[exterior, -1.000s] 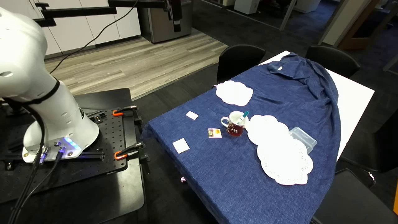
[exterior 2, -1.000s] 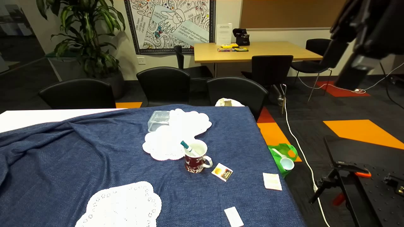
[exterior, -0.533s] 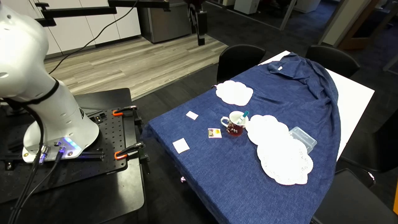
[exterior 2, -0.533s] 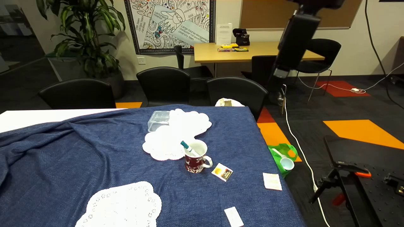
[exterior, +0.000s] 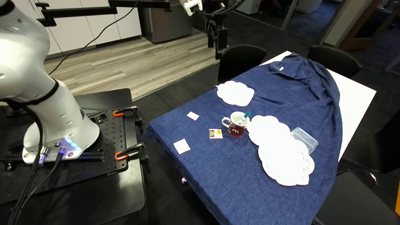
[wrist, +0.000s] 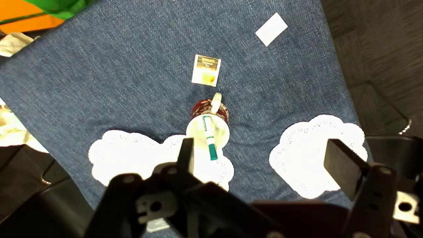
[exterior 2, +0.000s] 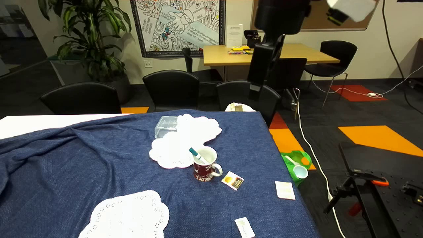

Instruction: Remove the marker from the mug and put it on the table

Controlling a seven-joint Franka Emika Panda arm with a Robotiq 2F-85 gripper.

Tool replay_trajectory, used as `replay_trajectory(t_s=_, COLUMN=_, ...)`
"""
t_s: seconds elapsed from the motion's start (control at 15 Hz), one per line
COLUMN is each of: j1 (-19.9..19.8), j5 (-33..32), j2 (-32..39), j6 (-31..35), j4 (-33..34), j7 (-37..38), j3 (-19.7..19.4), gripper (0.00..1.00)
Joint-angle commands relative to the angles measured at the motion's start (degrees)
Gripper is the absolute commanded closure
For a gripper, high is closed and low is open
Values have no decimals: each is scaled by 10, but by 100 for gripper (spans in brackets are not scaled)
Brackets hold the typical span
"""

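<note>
Hand (wrist: 259, 158): we had its jaws wide apart, empty, raised well clear of the mug (exterior 2: 203, 171).
Marker (wrist: 210, 138): leaned inside the mug, teal end past the rim.
Mug: stood upright on the blue cloth (exterior: 231, 168).
Done: approach at most, we judged.
Left: we needed grasp, lift-out, set-down on the worktop (exterior: 357, 97).

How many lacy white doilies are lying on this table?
3. One lone doily lies apart; a middle doily sits beside the mug; an end doily touches or overlaps the middle one, I can't tell which. Any stacked underneath would be hidden.
</note>
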Motion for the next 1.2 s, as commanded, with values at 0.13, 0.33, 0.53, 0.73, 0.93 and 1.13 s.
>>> replay_trajectory(t_s=0.13, j1=4, j5=-1, j2=14, j6=-2, j4=10, j7=0, j3=-8, gripper=0)
replay_trajectory(t_s=0.33, j1=4, j5=-1, j2=15, j6=-2, j4=12, j7=0, j3=-8, gripper=0)
replay_trajectory(t_s=0.53, j1=1, j5=1, j2=47, j6=5, j4=32, j7=18, j3=-10, gripper=0)
replay_trajectory(t_s=0.73, j1=-1, j5=-23, j2=89, j6=27, j4=55, j7=35, j3=-14, gripper=0)
replay_trajectory(t_s=0.93, j1=0, j5=-35, j2=134, j6=39, j4=83, j7=25, j3=-24, gripper=0)
replay_trajectory(t_s=1.13, j1=0, j5=-53, j2=178, j6=77, j4=107, j7=10, j3=-38, gripper=0)
